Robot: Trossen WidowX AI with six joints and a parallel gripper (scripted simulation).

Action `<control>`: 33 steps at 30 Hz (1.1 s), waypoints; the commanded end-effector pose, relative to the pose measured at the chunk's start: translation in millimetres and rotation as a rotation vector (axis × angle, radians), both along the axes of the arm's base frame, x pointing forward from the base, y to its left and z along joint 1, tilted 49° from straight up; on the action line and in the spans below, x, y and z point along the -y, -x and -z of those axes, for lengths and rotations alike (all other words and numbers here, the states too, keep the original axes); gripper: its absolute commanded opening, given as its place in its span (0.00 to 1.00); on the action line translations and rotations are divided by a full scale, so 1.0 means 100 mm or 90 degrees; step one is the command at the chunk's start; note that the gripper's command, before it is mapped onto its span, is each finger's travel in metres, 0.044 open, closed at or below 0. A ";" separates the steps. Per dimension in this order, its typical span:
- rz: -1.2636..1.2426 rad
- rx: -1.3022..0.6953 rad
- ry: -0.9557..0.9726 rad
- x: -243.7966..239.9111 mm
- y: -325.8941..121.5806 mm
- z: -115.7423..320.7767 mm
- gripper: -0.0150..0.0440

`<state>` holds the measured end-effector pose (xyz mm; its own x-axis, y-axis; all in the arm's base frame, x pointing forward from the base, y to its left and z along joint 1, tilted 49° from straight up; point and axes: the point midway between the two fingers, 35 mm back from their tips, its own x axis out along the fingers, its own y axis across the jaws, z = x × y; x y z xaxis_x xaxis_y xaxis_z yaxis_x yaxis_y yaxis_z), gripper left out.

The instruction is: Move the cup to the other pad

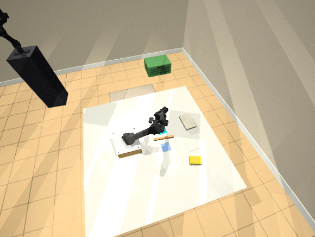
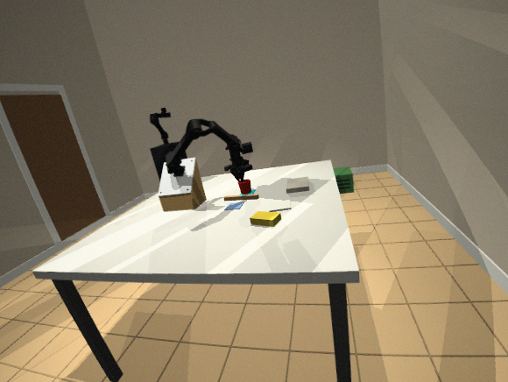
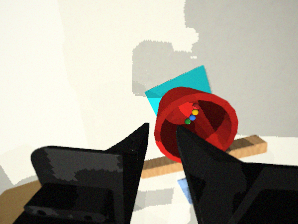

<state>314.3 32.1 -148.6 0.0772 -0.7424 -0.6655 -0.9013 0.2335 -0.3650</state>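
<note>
The red cup (image 2: 245, 187) (image 3: 172, 96) stands on the cyan pad (image 1: 163, 132) (image 2: 253, 191) (image 3: 192, 79). Several small marbles (image 3: 193, 118) lie inside it. My gripper (image 2: 241, 179) (image 3: 162, 128) is open at the cup's near rim. In the wrist view one finger is outside the wall and the other is over the cup's mouth, with a gap between the tips. The blue pad (image 1: 165, 147) (image 2: 234, 206) (image 3: 184, 189) has nothing on it. The arm hides most of the cup in the top view.
A low wooden bar (image 1: 163, 138) (image 2: 241, 197) (image 3: 256, 145) lies between the two pads. A yellow block (image 1: 195, 160) (image 2: 264, 218), a grey-beige block (image 1: 187, 121) (image 2: 298, 185) and a thin white plate (image 1: 192, 147) lie further out. The arm stands on a wooden box (image 2: 181, 202).
</note>
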 end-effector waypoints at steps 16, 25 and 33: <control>-0.003 0.002 0.000 -0.16 0.04 -0.15 0.56; -0.003 0.003 -0.001 -0.20 0.04 -0.18 0.96; -0.002 0.005 -0.005 -0.52 0.10 -0.47 1.00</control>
<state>303.6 66.8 -116.6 0.0722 -0.7469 -0.6610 -0.9058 0.2284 -0.3570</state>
